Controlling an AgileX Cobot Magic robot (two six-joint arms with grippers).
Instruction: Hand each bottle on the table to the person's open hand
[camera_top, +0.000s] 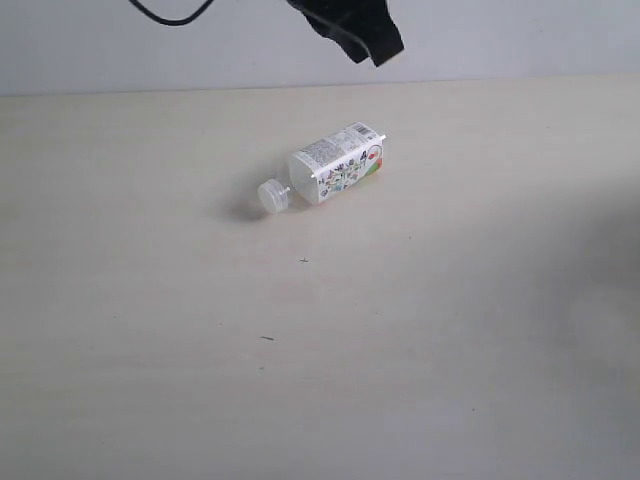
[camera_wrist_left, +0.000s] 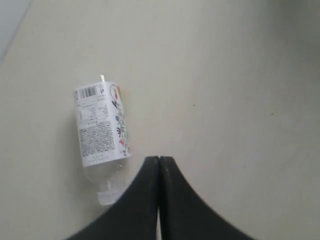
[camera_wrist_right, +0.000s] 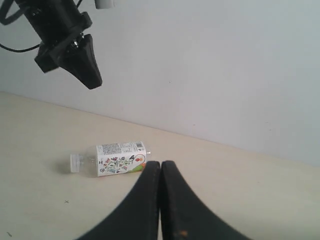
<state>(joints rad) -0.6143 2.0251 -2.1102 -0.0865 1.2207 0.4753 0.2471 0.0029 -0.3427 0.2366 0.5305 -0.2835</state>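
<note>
One squarish bottle (camera_top: 335, 165) with a white printed label and white cap lies on its side on the pale beige table (camera_top: 200, 380), its cap pointing to the front left. My left gripper (camera_top: 372, 45) hangs high above the table's far edge, shut and empty. In the left wrist view the bottle (camera_wrist_left: 101, 125) lies beside and below the shut left gripper (camera_wrist_left: 159, 159). In the right wrist view my right gripper (camera_wrist_right: 161, 163) is shut with nothing in it, and the bottle (camera_wrist_right: 117, 158) lies beyond it on the table. The person's open hand is out of view.
A plain pale wall (camera_top: 500, 35) runs behind the table's far edge. A black cable (camera_top: 170, 15) loops at the top left. Tiny dark specks (camera_top: 267, 338) mark the tabletop. The left arm (camera_wrist_right: 62, 37) shows in the right wrist view, above the bottle.
</note>
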